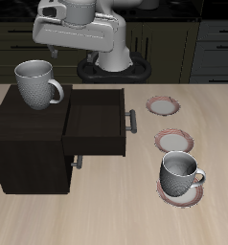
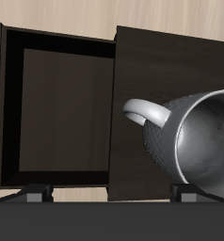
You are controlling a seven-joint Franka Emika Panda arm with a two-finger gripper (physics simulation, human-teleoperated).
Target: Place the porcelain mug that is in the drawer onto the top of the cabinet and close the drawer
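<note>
Clearly biggest on the pale wooden table (image 1: 106, 215) is the low boxy cabinet of very dark brown wood (image 1: 25, 144), standing toward the left of the exterior view. Its wide dark-brown wooden drawer (image 1: 95, 122) is pulled out, a short grey metal bar handle (image 1: 131, 121) on its front; the wrist view looks straight down into the drawer's dark cavity (image 2: 67, 108), which holds nothing. On the cabinet's flat top, near its middle, the large pale grey-white speckled porcelain mug (image 1: 35, 83) stands upright with its loop handle turned toward the drawer. In the wrist view this mug (image 2: 194, 141) fills much of the picture, its open mouth facing the camera. Above it hangs the white robot arm; the gripper's fingers are parted wide. Nearer the table's front edge sits a second grey mug (image 1: 179, 173) on a pinkish saucer (image 1: 180, 192), with two more saucers, one (image 1: 173, 142) and another (image 1: 164, 105), farther back.
</note>
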